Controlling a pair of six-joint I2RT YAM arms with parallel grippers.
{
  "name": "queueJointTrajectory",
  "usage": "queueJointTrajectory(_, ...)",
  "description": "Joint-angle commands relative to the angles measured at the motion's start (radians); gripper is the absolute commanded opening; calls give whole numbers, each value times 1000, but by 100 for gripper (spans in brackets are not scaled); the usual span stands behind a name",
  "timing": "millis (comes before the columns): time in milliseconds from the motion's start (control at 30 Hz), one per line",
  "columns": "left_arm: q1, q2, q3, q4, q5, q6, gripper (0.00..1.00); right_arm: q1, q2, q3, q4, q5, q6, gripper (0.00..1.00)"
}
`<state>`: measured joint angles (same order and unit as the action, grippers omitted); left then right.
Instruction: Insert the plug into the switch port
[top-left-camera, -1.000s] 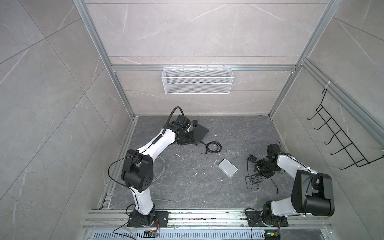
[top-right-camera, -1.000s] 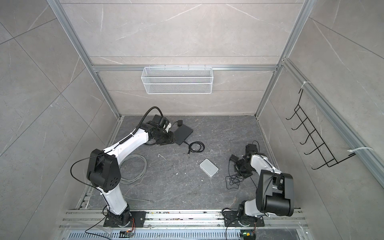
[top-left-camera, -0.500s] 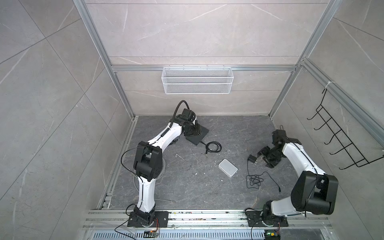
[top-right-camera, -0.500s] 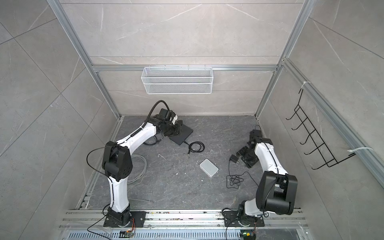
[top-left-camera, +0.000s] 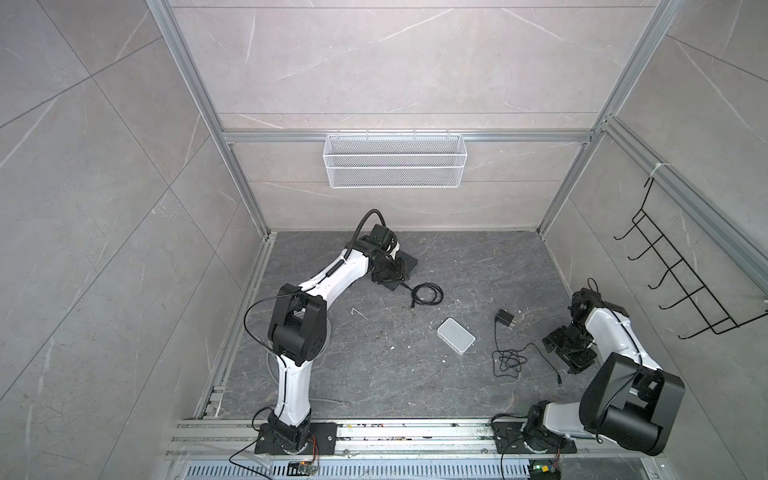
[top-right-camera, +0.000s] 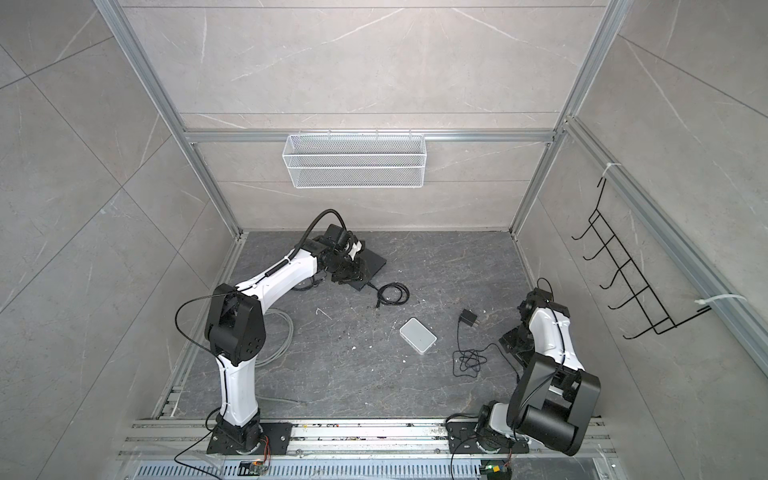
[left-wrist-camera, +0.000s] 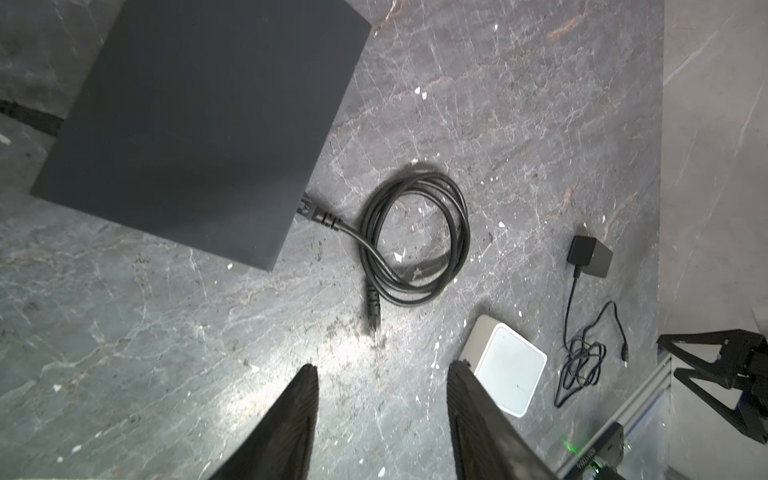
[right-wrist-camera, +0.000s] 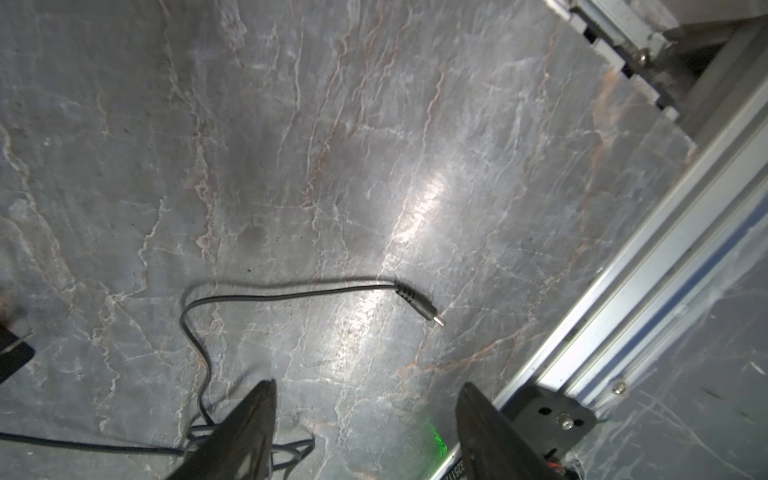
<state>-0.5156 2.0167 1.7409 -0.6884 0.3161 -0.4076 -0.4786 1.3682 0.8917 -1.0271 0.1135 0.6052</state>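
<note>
While the plug (right-wrist-camera: 419, 305) lies loose on the grey floor (right-wrist-camera: 291, 166) at the near right, well apart from the white switch (top-left-camera: 456, 336) to its left, the right gripper (right-wrist-camera: 365, 386) hangs close by it, jaws wide apart and empty. A black adapter (top-left-camera: 505, 319) lies near the switch, on its right. Far left, the left gripper (left-wrist-camera: 382, 370) stands spread, holding nothing, by a black slab (left-wrist-camera: 199, 124) and coiled cable (left-wrist-camera: 415, 241).

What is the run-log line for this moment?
left gripper: open, empty; right gripper: open, empty; small plug: loose on floor; white box: apart from it; thick cable: end in black box
</note>
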Motion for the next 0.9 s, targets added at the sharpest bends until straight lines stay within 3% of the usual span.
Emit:
queueJointTrajectory(0, -6, -49, 62, -85, 23, 39, 53, -41, 23, -27, 9, -31, -9, 70)
queueJointTrajectory(233, -19, -76, 39, -111, 7, 42, 53, -95, 52, -83, 112, -58, -86, 54)
queueJointTrajectory(467, -20, -117, -21, -93, -23, 43, 53, -120, 75, -133, 183, -70, -67, 54)
queueJointTrajectory(633, -18, -116, -23, -85, -22, 41, 53, -197, 65, -136, 201, -60, -69, 54)
queueJointTrajectory(733, -19, -111, -17, -84, -15, 41, 53, -263, 88, -149, 235, -94, -73, 51)
queueJointTrajectory(867, -19, -105, -8, -89, -21, 44, 53, -267, 107, -169, 258, -176, -79, 48)
